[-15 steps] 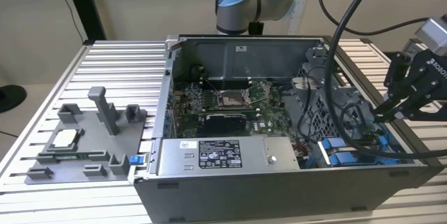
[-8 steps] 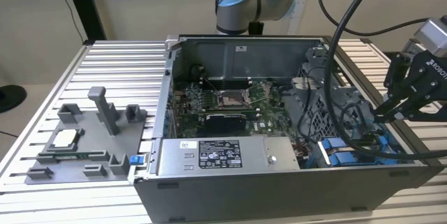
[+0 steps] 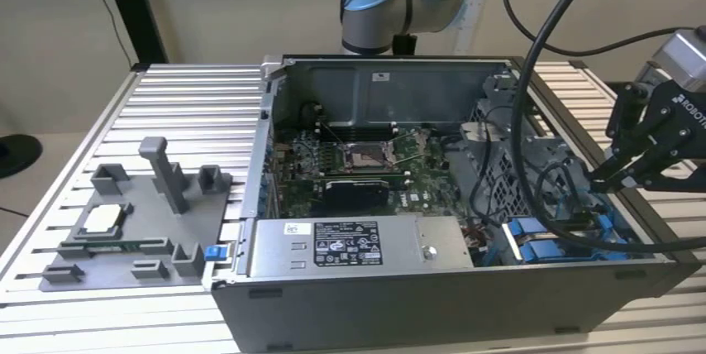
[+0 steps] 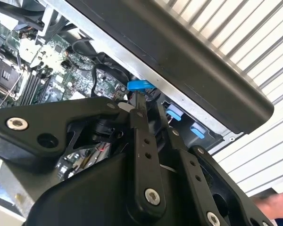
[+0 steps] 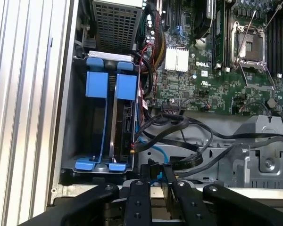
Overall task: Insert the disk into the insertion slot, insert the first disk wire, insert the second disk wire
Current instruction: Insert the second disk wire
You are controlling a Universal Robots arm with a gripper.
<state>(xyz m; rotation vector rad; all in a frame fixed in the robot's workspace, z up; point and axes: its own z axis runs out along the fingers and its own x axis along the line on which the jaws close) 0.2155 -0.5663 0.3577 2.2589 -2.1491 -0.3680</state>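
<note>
The tool (image 5: pixel 158 176) pinches 1 blue-tipped wire plug (image 4: pixel 140 85), and the disk (image 5: pixel 126 89) sits in the insertion slot (image 5: pixel 69 117) just ahead of the tool, a bit to one side, long side pointing away.

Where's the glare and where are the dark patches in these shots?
Exterior view: even light, though the inside of the case is shaded. Second wrist view: the table is washed out by glare and the case wall is dark. First wrist view: the table is bright and the slot is in shadow.
</note>
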